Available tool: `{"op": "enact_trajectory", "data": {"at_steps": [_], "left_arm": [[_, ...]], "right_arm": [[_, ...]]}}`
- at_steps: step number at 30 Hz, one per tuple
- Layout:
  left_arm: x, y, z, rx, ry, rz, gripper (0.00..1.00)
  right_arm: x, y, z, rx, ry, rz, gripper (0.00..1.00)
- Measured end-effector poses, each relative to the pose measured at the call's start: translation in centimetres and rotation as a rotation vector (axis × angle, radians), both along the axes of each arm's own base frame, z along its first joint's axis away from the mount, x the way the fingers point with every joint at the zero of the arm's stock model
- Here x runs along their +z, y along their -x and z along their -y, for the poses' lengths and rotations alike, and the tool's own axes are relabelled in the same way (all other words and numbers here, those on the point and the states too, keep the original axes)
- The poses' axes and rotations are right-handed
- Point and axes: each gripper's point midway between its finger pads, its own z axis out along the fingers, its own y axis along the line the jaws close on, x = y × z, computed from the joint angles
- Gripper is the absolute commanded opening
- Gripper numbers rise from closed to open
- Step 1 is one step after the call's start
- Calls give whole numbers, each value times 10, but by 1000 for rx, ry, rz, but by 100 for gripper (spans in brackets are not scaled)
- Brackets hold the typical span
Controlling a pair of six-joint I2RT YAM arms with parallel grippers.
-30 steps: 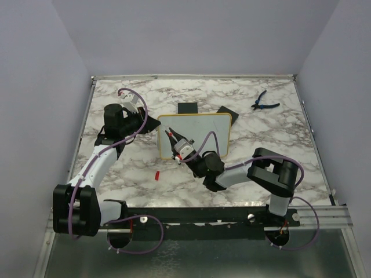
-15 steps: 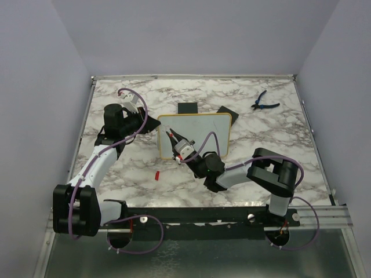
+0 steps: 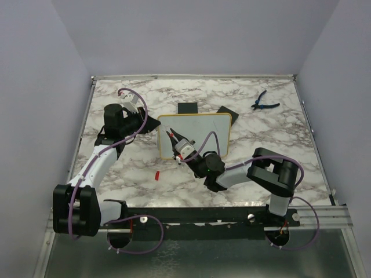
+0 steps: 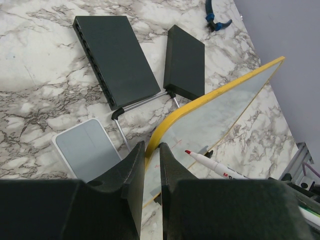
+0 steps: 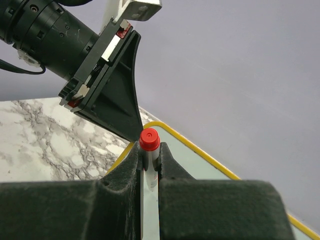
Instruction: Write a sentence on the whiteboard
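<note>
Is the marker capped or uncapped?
Uncapped: the marker shows a bare red tip at the whiteboard; a red piece, likely its cap, lies on the table.

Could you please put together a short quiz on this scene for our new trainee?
1. True or false: the left gripper is shut on the yellow-framed edge of the whiteboard.
2. What is clamped in the right gripper? A) a sponge B) a marker C) a ruler
3. How many black boxes lie on the table behind the whiteboard?
Key: 1 true; 2 B; 3 two.
</note>
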Motion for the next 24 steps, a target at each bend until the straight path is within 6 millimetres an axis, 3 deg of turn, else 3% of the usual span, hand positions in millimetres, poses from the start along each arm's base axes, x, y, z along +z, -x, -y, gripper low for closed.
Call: {"op": "enact_trajectory", "data": {"at_steps": [13,24], "left_arm": [[-1,0,0,-1,-3,-1,13],[-1,1,0,-1,-5,-2,13]], "right_arm": [[-7,1,2,5,9,-16,1],[-12,11,21,15,11,-43,1]]}}
